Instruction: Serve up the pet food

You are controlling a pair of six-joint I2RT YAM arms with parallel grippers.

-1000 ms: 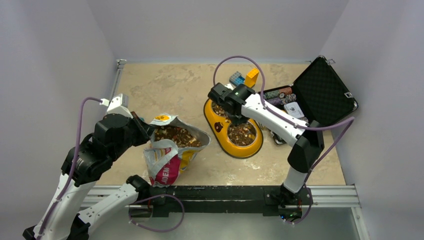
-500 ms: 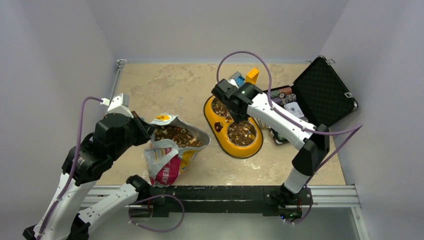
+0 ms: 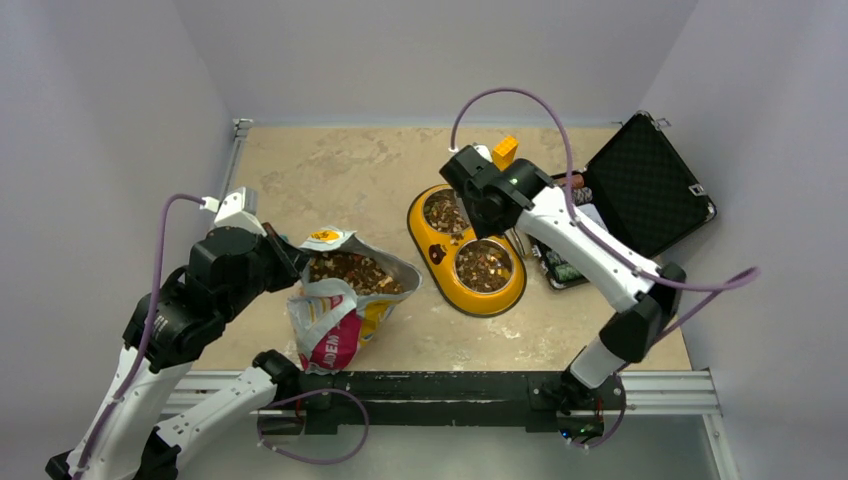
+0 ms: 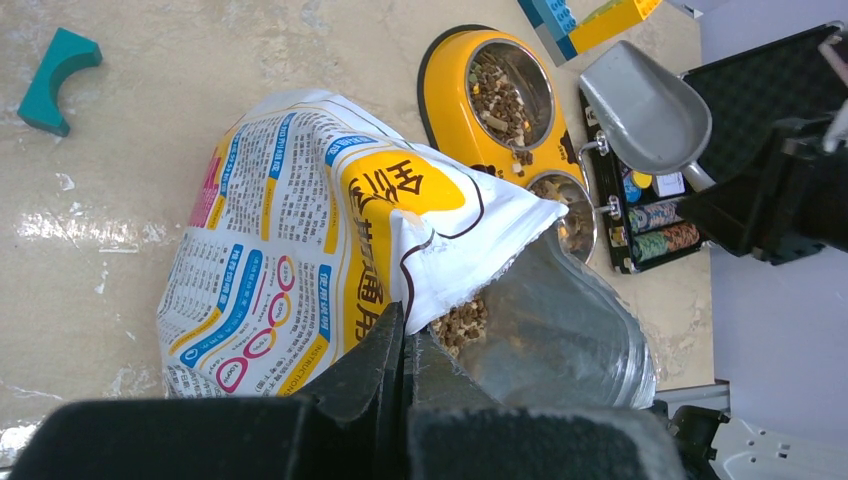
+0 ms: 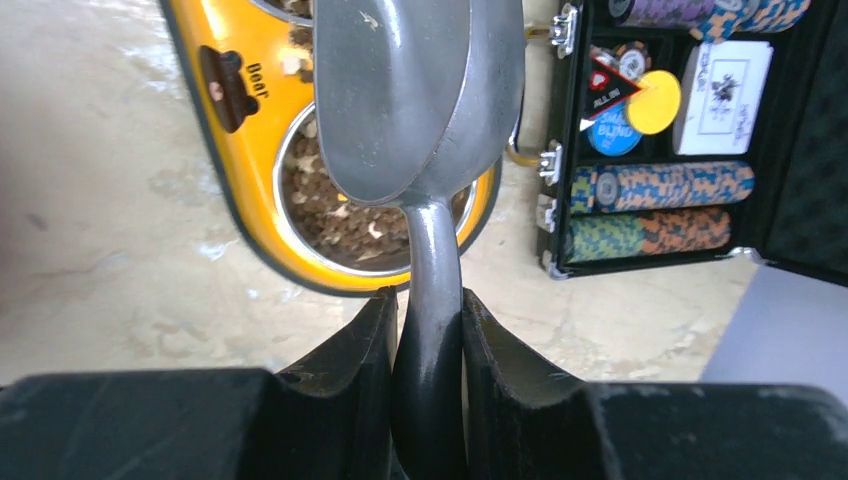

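Observation:
The open pet food bag (image 3: 345,295) stands left of centre, brown kibble (image 3: 355,271) showing in its mouth. My left gripper (image 3: 292,262) is shut on the bag's rim (image 4: 420,310). A yellow double bowl (image 3: 432,255) holds kibble in both steel cups (image 3: 483,264) (image 3: 445,212). My right gripper (image 3: 478,205) is shut on the handle of a grey metal scoop (image 5: 415,90), which looks empty and hangs above the bowl (image 5: 235,90). The scoop also shows in the left wrist view (image 4: 645,110).
An open black case (image 3: 650,180) with striped poker chips (image 5: 660,185) and cards lies right of the bowl. Orange and blue toy blocks (image 3: 503,152) sit behind the bowl. A teal block (image 4: 58,75) lies on the table left of the bag.
My right arm has lifted the scoop a little higher over the bowl. The left arm and bag have not moved.

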